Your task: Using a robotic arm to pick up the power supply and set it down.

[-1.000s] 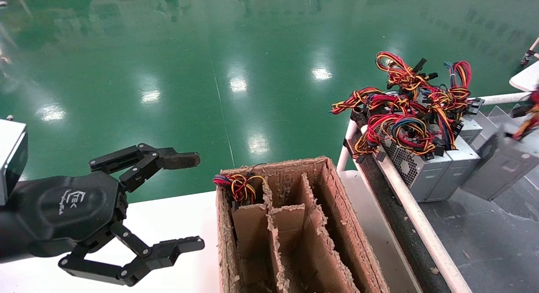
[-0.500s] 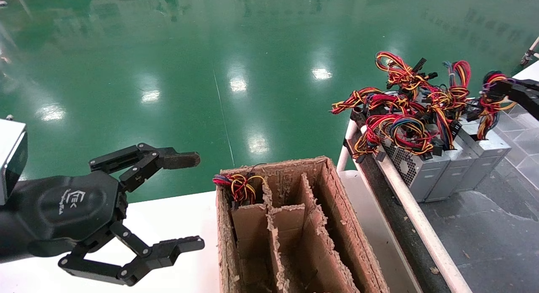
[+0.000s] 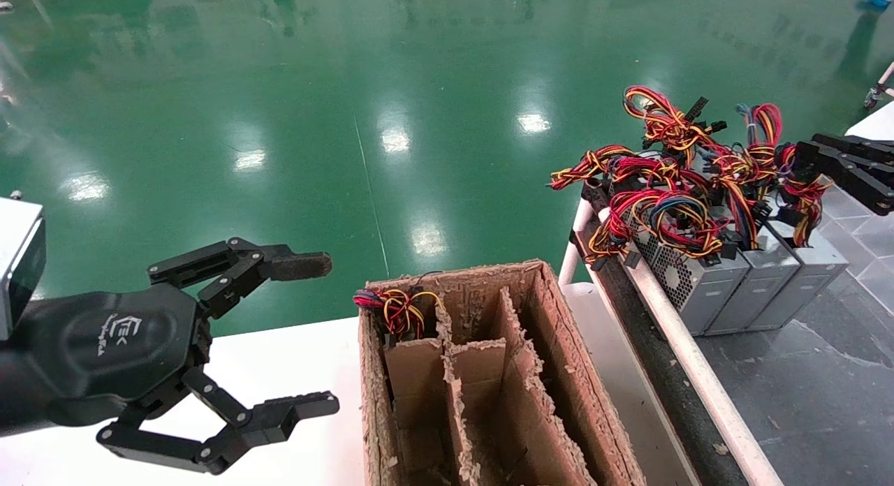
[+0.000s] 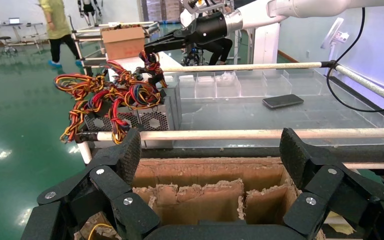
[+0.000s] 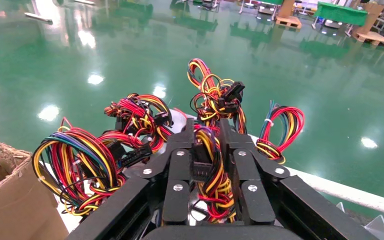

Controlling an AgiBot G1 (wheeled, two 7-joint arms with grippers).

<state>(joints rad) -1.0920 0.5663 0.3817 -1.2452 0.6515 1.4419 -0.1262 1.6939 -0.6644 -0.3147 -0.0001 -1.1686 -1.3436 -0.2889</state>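
Desk (image 3: 293, 374) and grey shelf (image 3: 824, 395)

On the white desk I see a worn cardboard box (image 3: 489, 374) with dividers, one wire bundle (image 3: 397, 308) poking out of its far-left compartment. To the right, past a white rail (image 3: 691, 360), the dark grey shelf carries several grey metal boxes (image 3: 740, 283) in two rows, touching, with tangled red, yellow, black and blue wires (image 3: 670, 193) heaped on top. In the left wrist view a dark phone (image 4: 283, 101) lies flat farther along that shelf.
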